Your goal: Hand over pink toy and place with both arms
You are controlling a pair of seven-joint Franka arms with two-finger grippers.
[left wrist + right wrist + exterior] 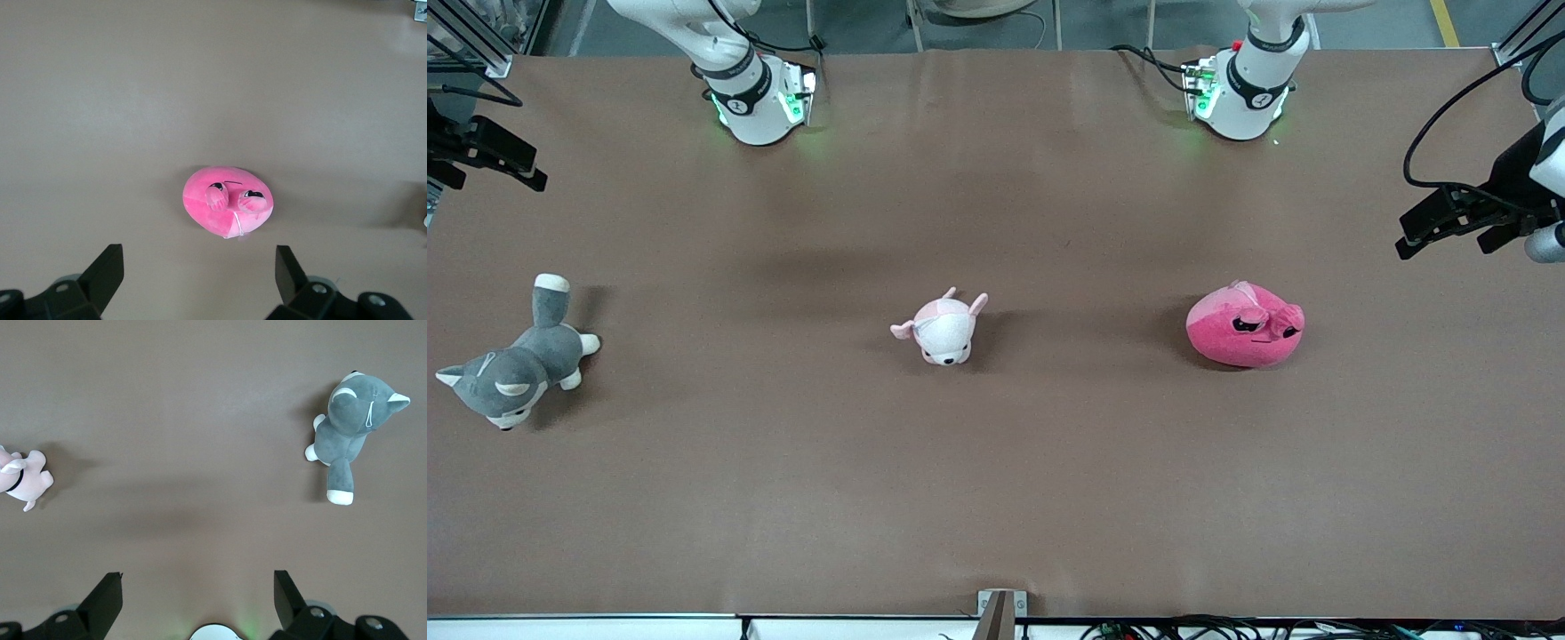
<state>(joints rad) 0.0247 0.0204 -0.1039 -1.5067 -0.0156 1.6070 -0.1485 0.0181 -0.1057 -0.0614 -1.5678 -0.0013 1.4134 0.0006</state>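
Pink toy untouched as both arms hang high, handover not yet begun

The pink toy [1245, 325] lies on the brown table [996, 498], toward the left arm's end from the pale puppy [941, 329], about as near the front camera. A grey husky [514, 360] lies toward the right arm's end from the puppy. The left gripper [199, 270] hangs above the table beside the toy, fingers spread wide and holding nothing. The right gripper [197, 590] hangs over bare table between puppy and husky, fingers likewise spread and empty. As judged, every step remains: grasp, lift, pass between the arms, and placement. No brand, label or writing can be read.
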